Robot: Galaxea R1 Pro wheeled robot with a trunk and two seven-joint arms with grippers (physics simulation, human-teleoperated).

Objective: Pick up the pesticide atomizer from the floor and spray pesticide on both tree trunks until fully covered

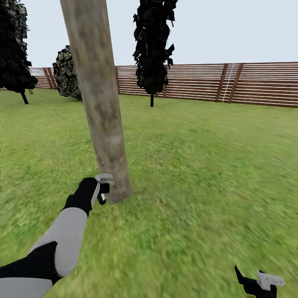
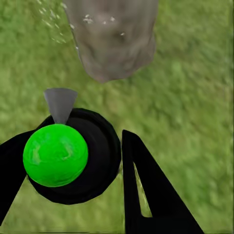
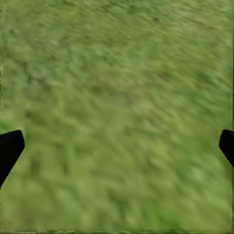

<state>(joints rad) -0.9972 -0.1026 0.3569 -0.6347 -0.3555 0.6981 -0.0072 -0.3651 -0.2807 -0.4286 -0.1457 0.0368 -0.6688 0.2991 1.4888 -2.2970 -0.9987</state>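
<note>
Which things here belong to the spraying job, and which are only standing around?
Job: pesticide atomizer held in left gripper; near tree trunk; pesticide specks on it; second tree.
Not job: fence; bush; right gripper.

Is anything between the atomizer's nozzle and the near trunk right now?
Nothing visible. In the left wrist view the atomizer, held in the left hand, points its grey nozzle at the trunk base across bare grass, and whitish pesticide specks already speckle the bark.
</note>
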